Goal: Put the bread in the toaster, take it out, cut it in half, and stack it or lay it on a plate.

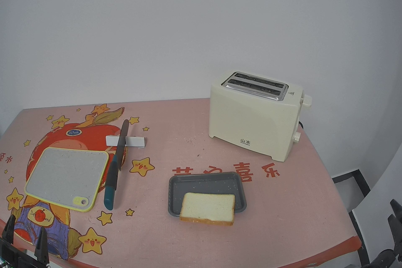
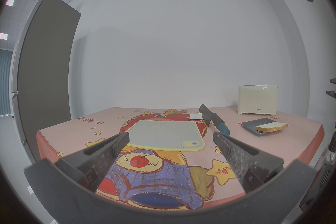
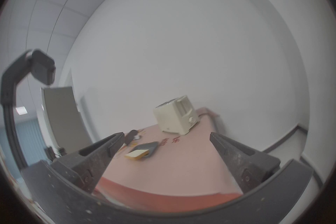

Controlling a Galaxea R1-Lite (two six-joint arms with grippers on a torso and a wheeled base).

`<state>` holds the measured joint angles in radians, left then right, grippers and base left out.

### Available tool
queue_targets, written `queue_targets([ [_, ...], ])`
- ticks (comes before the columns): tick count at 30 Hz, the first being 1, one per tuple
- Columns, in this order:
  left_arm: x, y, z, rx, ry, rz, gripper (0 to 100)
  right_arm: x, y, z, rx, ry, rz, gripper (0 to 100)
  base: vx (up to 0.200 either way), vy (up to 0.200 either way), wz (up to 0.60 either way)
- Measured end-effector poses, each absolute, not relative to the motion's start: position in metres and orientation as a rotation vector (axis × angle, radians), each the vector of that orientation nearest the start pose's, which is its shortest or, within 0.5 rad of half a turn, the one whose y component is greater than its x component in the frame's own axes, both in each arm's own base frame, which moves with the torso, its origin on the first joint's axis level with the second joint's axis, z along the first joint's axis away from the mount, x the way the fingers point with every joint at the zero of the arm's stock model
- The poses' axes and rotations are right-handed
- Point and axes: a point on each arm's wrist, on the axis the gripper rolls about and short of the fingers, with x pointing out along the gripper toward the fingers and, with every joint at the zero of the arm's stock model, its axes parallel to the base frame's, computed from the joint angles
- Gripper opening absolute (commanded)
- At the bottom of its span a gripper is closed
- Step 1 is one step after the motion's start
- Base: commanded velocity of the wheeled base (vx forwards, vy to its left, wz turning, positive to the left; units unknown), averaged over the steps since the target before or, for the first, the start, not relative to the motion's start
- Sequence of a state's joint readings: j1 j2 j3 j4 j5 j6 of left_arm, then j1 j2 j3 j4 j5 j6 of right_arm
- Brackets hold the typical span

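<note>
A slice of bread lies half on the front rim of a dark grey plate near the table's front middle. The cream toaster stands behind it to the right, both slots empty. A grey cutting board lies at the left, with a teal-handled knife beside it. My left gripper hangs open at the table's front left edge, nothing in it; its fingers frame the board. My right gripper is open off the table's right front corner, far from the bread.
A small white card lies under the knife blade behind the board. The table wears a pink cartoon cloth and backs onto a white wall. The floor drops away at the right edge.
</note>
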<state>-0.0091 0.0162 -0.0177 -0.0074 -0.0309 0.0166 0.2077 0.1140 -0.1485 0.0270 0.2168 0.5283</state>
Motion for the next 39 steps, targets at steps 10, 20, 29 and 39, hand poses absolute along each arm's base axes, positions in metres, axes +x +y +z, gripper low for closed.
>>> queue_targets([
  [10,-0.023,0.0,0.082,0.016,-0.009,-0.04,100,-0.028,0.003,0.114,0.884,0.38,0.556,100,0.0,0.0,0.0],
  [20,-0.023,0.0,0.082,0.016,-0.009,-0.04,100,-0.021,0.008,0.122,1.128,0.608,0.606,100,0.0,0.0,0.0],
  [29,-0.023,0.0,0.082,0.016,-0.009,-0.04,100,0.011,0.017,0.147,1.236,0.772,0.605,100,0.0,0.0,0.0],
  [39,-0.023,0.0,0.082,0.016,-0.009,-0.04,100,0.062,0.036,0.16,1.236,0.88,0.636,100,0.0,0.0,0.0],
])
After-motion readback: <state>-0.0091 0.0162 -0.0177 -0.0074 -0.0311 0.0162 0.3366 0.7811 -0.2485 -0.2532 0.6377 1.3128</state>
